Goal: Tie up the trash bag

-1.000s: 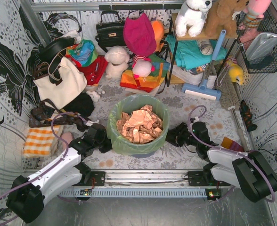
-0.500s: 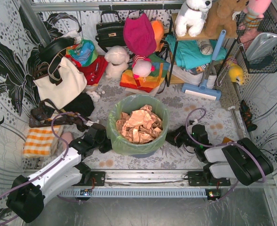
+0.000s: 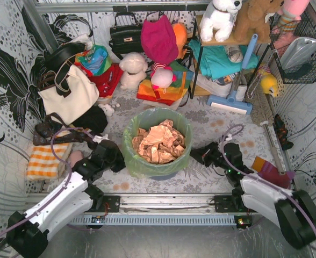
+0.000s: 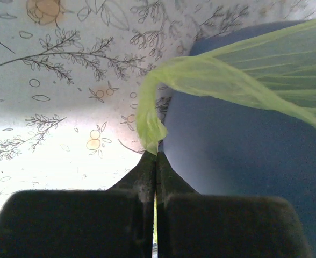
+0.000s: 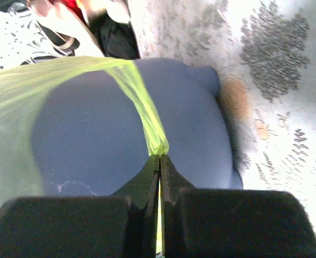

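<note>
The light-green trash bag (image 3: 132, 156) lines the blue round bin (image 3: 160, 176) at the table's middle, with crumpled tan paper (image 3: 159, 142) inside. My left gripper (image 3: 118, 160) is at the bin's left side, shut on a pinched strip of the bag's film (image 4: 150, 126). My right gripper (image 3: 196, 156) is at the bin's right side, shut on a twisted strand of the bag's film (image 5: 152, 131). Both strands are pulled outward, down over the blue bin wall (image 4: 244, 156), which also fills the right wrist view (image 5: 93, 140).
A white tote with black straps (image 3: 69, 94) and a black bag (image 3: 88, 119) lie at the left. An orange-checked cloth (image 3: 46, 160) lies front left. Plush toys (image 3: 132, 70), a shelf rack (image 3: 222, 54) and a blue squeegee (image 3: 236, 97) stand behind the bin.
My right arm has swung, its gripper rising slightly and closing on the bag. My left gripper has risen slightly, still gripping the film.
</note>
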`<state>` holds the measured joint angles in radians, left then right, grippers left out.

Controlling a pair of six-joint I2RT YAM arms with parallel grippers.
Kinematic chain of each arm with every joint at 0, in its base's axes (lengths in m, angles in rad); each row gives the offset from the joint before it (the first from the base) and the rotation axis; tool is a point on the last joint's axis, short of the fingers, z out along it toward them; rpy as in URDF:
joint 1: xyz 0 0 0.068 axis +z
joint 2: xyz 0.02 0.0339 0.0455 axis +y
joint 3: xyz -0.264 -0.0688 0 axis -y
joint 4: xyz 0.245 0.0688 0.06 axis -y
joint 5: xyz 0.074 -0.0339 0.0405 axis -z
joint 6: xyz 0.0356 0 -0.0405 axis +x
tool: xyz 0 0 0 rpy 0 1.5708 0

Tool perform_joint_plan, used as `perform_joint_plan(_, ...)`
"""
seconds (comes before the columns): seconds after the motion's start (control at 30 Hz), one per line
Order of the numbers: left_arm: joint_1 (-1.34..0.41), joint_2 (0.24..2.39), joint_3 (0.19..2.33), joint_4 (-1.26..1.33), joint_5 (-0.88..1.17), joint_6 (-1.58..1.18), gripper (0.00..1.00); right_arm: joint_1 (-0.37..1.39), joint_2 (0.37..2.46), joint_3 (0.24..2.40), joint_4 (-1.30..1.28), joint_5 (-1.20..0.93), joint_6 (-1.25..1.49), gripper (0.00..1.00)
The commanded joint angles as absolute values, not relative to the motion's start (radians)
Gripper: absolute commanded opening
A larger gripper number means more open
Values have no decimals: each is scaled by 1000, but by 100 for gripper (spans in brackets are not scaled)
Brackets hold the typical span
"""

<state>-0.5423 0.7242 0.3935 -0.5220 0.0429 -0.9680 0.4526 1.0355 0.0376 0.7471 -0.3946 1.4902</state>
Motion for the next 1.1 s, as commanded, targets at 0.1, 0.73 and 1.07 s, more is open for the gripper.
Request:
perform_joint_plan(0.1,-541,633,471,-630,-74,-1027,0,457,673,172,91,-215,1320,0)
perform_joint_plan(0.73,-541,651,476,-628,-77,-1021,0,456,826,425,-198,-189,961,42)
perform_joint_plan(1.07,-541,652,471,-620,-69,-1020,0,472,1041,346,172,-437,1034,46)
